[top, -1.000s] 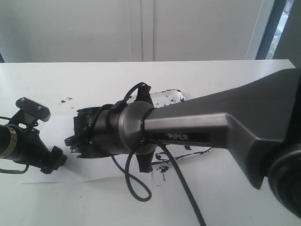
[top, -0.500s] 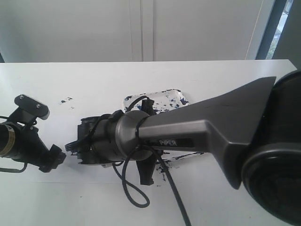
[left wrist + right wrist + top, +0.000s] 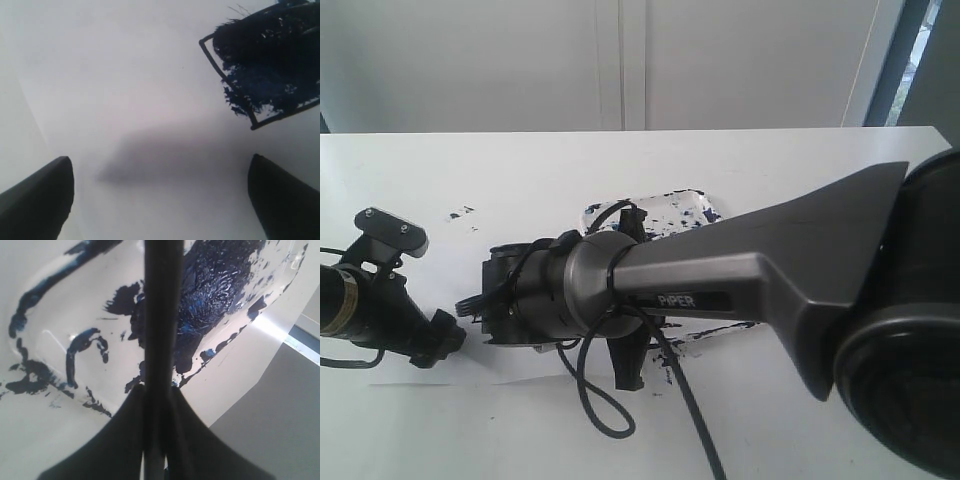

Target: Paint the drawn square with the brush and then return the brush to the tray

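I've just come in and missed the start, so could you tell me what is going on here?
The right gripper is shut on the brush, holding it over the paint-smeared tray. The left gripper hovers open above the paper near the square, which is already smeared dark blue across much of what shows. Whether the brush touches the tray cannot be told.

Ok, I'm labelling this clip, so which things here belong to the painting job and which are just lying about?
Job in hand: the brush, gripped in the right claw; the tray; the drawn square, partly painted blue.

Just lying about: paint specks on the table; the left claw, open and holding nothing.
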`<action>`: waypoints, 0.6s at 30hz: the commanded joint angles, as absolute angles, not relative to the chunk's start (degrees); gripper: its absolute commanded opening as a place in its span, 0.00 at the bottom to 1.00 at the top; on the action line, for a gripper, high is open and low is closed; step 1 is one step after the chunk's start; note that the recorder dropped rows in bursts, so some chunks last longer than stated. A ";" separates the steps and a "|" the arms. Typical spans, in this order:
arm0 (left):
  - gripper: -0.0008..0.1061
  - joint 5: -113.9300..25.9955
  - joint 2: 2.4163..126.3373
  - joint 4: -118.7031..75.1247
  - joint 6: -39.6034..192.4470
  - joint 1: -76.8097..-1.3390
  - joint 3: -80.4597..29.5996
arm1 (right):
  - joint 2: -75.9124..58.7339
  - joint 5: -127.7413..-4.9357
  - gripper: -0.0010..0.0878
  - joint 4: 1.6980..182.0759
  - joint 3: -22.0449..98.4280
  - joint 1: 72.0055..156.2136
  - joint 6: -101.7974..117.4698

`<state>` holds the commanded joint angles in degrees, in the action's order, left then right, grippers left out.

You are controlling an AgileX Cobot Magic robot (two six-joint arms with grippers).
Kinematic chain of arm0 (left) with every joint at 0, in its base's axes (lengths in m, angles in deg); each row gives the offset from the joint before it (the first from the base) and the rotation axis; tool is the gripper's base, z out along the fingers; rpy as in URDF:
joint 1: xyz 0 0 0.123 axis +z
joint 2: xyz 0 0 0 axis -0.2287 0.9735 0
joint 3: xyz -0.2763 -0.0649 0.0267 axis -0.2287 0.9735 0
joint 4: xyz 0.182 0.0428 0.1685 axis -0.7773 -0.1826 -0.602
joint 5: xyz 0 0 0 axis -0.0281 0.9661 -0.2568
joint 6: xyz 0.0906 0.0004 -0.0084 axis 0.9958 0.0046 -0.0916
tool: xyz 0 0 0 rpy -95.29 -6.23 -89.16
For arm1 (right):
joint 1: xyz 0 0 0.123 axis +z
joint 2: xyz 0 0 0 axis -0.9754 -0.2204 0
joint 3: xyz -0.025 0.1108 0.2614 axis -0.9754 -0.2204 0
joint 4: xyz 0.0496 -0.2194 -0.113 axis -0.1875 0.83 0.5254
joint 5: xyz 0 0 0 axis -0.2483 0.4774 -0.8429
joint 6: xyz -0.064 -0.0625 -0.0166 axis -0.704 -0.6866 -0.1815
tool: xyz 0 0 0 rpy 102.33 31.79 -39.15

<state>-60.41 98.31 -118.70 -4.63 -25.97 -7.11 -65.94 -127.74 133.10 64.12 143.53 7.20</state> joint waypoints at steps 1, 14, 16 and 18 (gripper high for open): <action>0.89 -59.96 97.71 -118.70 -4.63 -25.97 -7.11 | -65.94 -127.74 0.01 133.10 64.12 143.53 7.20; 0.89 -61.29 96.73 -118.70 -4.63 -25.97 -7.11 | -65.94 -127.74 0.01 132.87 64.10 143.53 7.20; 0.89 -61.29 96.73 -118.70 -4.63 -25.97 -7.11 | -65.94 -127.74 0.01 132.72 64.10 143.53 7.20; 0.89 -61.28 96.96 -118.70 -4.63 -25.97 -7.11 | -65.94 -127.74 0.01 132.70 64.10 143.53 7.20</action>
